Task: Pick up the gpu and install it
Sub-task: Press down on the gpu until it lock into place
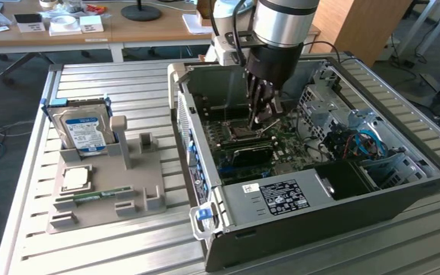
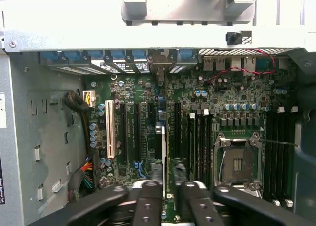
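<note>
The gpu (image 2: 164, 142) stands edge-on to the wrist view, a thin pale line over the motherboard's expansion slots (image 2: 148, 132), with its grey end bracket (image 2: 159, 63) at the case's rear wall. My gripper (image 2: 166, 170) sits right over the card, and its two dark fingers (image 2: 155, 172) are drawn in close on either side of the card's top edge. In the exterior view my gripper (image 1: 263, 117) reaches straight down into the open computer case (image 1: 297, 229), low over the motherboard (image 1: 281, 143). Whether the card is fully down in its slot I cannot tell.
On the exterior view's left a grey parts holder (image 1: 105, 189) carries a silver hard drive with a blue label (image 1: 82, 132), a processor (image 1: 76, 179) and a green memory stick (image 1: 98, 197). Inside the case are the CPU socket (image 2: 239, 161), memory slots (image 2: 276, 157) and loose cables (image 2: 86, 174).
</note>
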`<state>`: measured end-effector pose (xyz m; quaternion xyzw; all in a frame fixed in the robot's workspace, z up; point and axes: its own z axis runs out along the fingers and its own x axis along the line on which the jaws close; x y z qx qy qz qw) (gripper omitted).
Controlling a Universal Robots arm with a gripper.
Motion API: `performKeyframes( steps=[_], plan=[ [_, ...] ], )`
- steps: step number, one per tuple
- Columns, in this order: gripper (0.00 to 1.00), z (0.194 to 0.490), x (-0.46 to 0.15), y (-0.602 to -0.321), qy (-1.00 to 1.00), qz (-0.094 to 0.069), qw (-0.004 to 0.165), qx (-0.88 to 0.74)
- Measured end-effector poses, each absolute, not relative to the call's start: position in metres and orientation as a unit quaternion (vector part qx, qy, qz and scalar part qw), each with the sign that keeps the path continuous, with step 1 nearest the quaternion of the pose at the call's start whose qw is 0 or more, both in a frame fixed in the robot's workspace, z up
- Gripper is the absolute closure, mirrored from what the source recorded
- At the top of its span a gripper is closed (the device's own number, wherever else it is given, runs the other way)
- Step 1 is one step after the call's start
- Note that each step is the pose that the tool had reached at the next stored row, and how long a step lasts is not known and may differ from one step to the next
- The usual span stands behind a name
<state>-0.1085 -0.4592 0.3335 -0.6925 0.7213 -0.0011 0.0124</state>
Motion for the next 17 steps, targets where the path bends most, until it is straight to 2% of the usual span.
performKeyframes(
  steps=[1,3,10,17],
  plan=[
    [0.80,0.333,-0.108,-0.459,0.721,-0.001,0.012,-0.692],
    [0.89,0.333,-0.108,-0.459,0.721,-0.001,0.012,-0.692],
    [0.89,0.333,-0.108,-0.459,0.721,-0.001,0.012,-0.692],
    [0.89,0.321,-0.108,-0.459,0.721,-0.001,0.012,-0.692]
  ],
)
